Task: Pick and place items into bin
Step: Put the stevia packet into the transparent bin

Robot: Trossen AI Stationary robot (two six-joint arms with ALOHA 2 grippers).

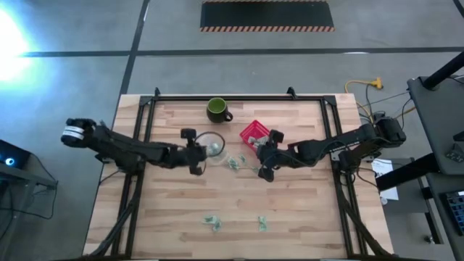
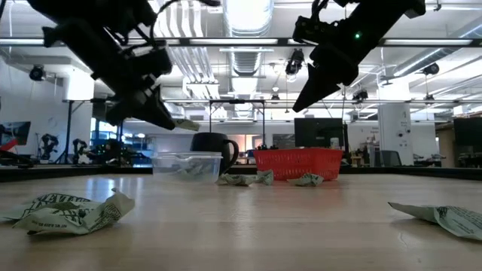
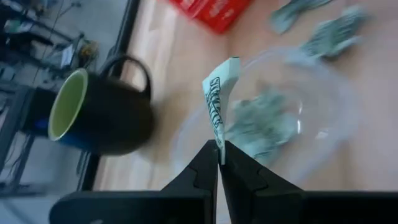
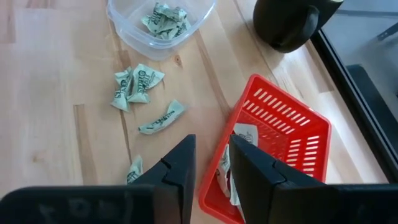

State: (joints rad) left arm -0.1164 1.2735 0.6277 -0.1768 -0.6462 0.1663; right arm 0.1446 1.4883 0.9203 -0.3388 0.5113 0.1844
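Note:
The items are small pale green-and-white crumpled wrappers. Several lie loose on the table (image 1: 233,163) (image 4: 138,83), two nearer the near edge (image 1: 212,221) (image 1: 261,223), and some in the clear plastic bin (image 1: 211,143) (image 3: 273,118). My left gripper (image 3: 219,160) (image 1: 194,151) is shut on one wrapper (image 3: 219,102) above the bin's left rim. My right gripper (image 4: 211,163) (image 1: 265,158) hovers open over the near edge of the red basket (image 4: 283,134) (image 1: 253,133), touching nothing. A wrapper (image 4: 244,135) lies inside the basket. My left gripper pinches one end of the wrapper (image 3: 218,142) between its two fingertips, slanting down from the table's left. The rest of the wrapper sticks out past the fingertips (image 2: 186,125), lifted clear above the clear bin.
A black mug (image 1: 217,110) (image 3: 99,112) stands beyond the bin toward the far edge. In the low view, crumpled wrappers (image 2: 71,212) (image 2: 440,217) lie close to the near edge. A black frame (image 1: 145,109) runs along the table's far and side edges.

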